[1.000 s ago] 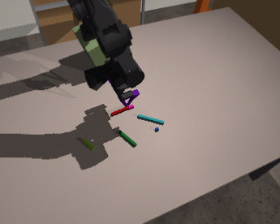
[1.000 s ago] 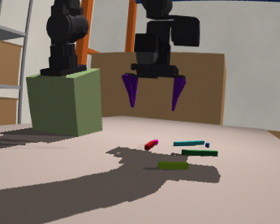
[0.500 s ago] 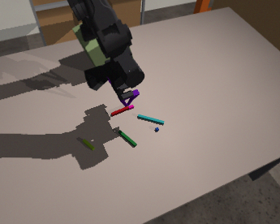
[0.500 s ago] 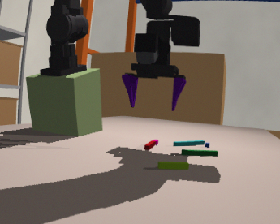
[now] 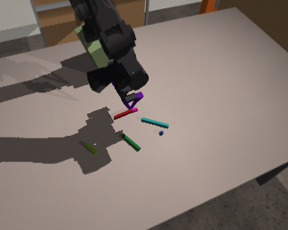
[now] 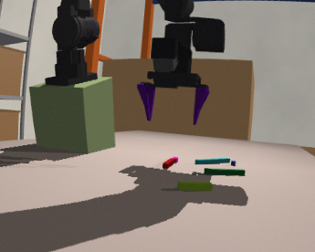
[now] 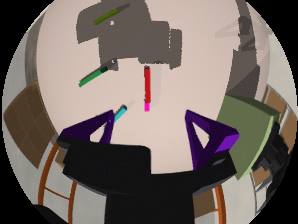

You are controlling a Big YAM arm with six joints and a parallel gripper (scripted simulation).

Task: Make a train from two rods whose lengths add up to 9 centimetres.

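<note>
A red rod [image 5: 123, 114] [image 6: 169, 162] [image 7: 148, 84] and a short magenta rod [image 5: 133, 110] [image 6: 175, 159] [image 7: 147, 106] lie flat, end to end in one line on the table. My gripper [image 5: 133, 100] [image 6: 173, 106] [image 7: 149, 113] is open and empty, hanging above the magenta end. A turquoise rod [image 5: 154, 122] [image 6: 212, 161] [image 7: 119, 115], a small blue rod [image 5: 161, 132] [image 6: 233, 162], a green rod [image 5: 131, 142] [image 6: 224, 172] [image 7: 93, 75] and a lime rod [image 5: 90, 147] [image 6: 194, 186] [image 7: 109, 14] lie apart from that line.
The arm's olive-green base block [image 5: 94, 52] [image 6: 73, 114] [image 7: 248, 127] stands at the back of the table. The table's front edge [image 5: 224, 192] runs below the rods. Cardboard boxes and shelving stand behind the table.
</note>
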